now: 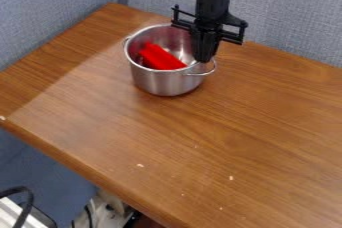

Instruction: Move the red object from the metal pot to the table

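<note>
The metal pot (150, 75) stands on the table (201, 142) toward its far side. Inside it the red object (160, 56) lies tilted against the left and near part of the wall. My gripper (203, 60) hangs straight down from the black arm, its narrow fingers together at the pot's right rim, just inside the wall near the small handle. It sits to the right of the red object and apart from it. The jaws look shut; whether they pinch the rim cannot be made out.
Blue-grey padded walls close in behind the table's far corner. The table's rounded front-left edge drops off to the floor, where cables and a white thing (107, 212) lie. Wood surface spreads in front and to the right of the pot.
</note>
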`<state>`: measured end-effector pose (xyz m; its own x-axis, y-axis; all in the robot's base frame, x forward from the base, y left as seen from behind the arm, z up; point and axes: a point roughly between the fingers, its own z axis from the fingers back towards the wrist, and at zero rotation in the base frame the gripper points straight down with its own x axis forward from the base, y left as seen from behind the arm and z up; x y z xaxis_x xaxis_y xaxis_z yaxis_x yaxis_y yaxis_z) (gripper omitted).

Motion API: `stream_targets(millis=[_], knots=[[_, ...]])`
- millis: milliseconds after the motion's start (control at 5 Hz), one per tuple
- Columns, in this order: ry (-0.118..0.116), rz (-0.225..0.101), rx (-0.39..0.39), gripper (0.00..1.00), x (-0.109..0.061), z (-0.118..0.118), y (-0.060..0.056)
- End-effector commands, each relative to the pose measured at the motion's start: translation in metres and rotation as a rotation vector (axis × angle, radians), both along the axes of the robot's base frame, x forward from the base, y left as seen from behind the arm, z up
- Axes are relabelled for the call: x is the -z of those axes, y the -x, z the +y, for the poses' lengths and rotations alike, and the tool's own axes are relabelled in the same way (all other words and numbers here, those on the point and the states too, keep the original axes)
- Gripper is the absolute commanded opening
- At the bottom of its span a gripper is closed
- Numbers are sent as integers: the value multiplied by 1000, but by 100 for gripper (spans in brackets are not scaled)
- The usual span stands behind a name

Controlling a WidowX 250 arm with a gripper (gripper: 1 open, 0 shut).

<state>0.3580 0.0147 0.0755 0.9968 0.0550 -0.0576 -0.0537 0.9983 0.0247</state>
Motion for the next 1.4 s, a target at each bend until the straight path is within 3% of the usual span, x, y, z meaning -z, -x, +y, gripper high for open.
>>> stream_targets(millis=[0, 200, 600, 1000, 1200], knots=[[-32, -114, 21, 0, -37, -3, -2], [-60, -157, 33, 0, -52, -4, 0], [-108, -196, 64, 0, -63, -13, 9], [-116, -189, 105, 0, -56, -29, 21], [-127, -192, 117, 0, -52, -31, 21]])
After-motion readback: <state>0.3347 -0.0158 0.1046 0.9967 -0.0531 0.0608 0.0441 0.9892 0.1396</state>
